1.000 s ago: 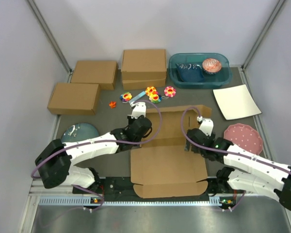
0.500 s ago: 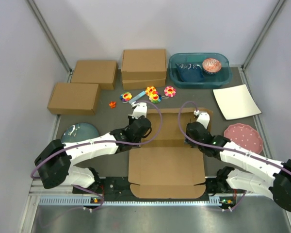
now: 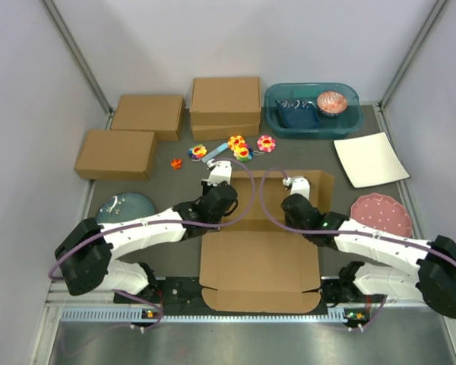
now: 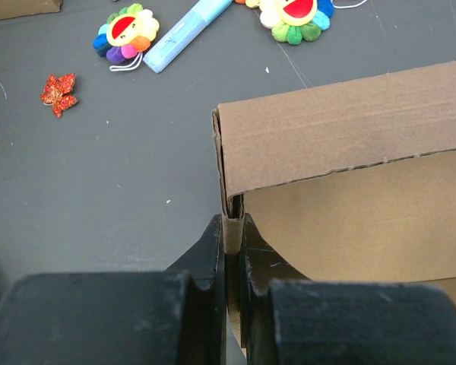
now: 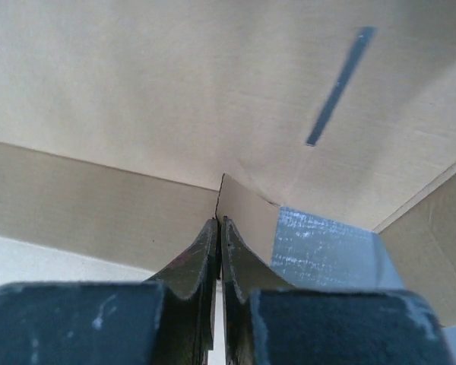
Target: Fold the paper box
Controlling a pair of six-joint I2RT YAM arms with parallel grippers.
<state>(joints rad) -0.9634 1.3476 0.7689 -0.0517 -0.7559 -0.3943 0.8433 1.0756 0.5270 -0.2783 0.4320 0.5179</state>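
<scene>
Reaching inward from the near corners, the left arm (image 3: 137, 232) and the right arm (image 3: 372, 242) lie low over the dark grey worktop (image 3: 159, 182). Both bend toward the plain brown cardboard die-cut paper box (image 3: 258, 262). The paper box lies on the worktop between the two arms. Its flat lid panel spreads toward the arm bases, and its half-raised tray is on the far side.

The left claw (image 4: 229, 224) points away from the bases at the paper box's far-left corner. Its black fingers (image 4: 209, 251) pinch the upright left side wall, which runs straight down between them. The right claw (image 5: 219, 224) sits near the tray's middle, pressed almost together on the thin edge of a cardboard flap.

From above, both sets of fingertips are hidden under the wrists and their white camera mounts. The right wrist view is almost all cardboard, so which flap is held is hard to tell.

A rainbow-petalled round flower toy (image 4: 127, 34) lies beyond the paper box's left corner. A pink round plate (image 3: 381, 214) sits just right of the paper box.
</scene>
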